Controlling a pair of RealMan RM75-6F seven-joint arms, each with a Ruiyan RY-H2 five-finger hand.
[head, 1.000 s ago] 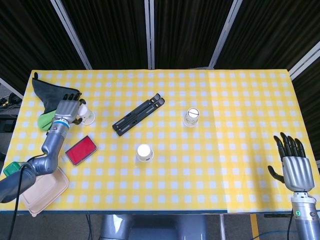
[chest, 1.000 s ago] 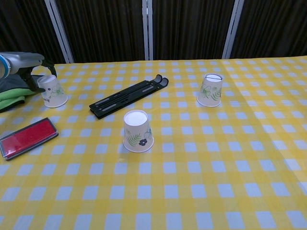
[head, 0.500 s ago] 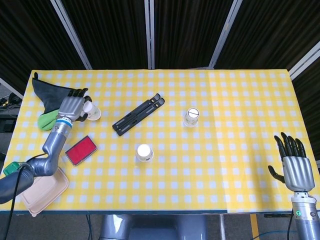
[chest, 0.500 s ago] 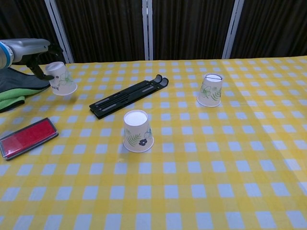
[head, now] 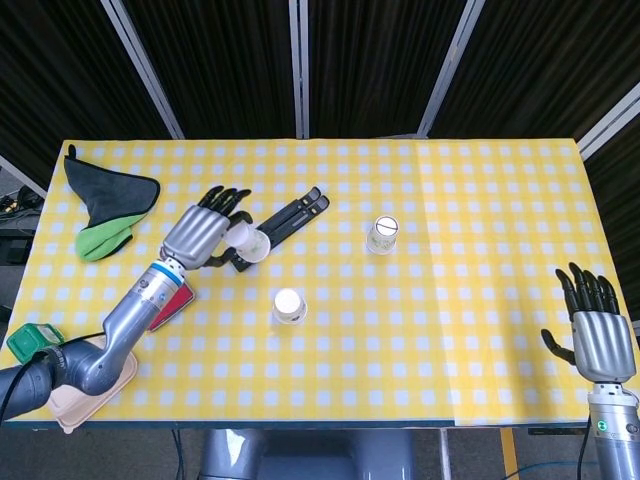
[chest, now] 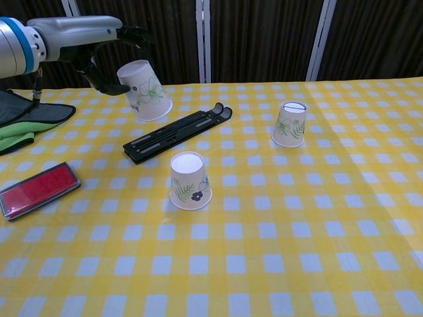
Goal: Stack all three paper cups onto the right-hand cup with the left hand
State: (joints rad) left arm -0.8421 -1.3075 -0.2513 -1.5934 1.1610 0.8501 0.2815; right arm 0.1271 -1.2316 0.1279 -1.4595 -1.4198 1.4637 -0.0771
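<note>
The left robot hand (chest: 106, 63) is clamped on a tilted, inverted paper cup (chest: 144, 90), airborne above the black stand (chest: 177, 134). Level the cup mouth-down, carry it past the stand to the right-hand cup (chest: 289, 123), then lower squarely. The right robot hand (head: 597, 335) idles, fingers apart.

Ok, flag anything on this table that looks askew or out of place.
Only the held paper cup is askew: the left robot hand carries it tilted in the air above the black stand. The other two cups sit upside down, level.
</note>
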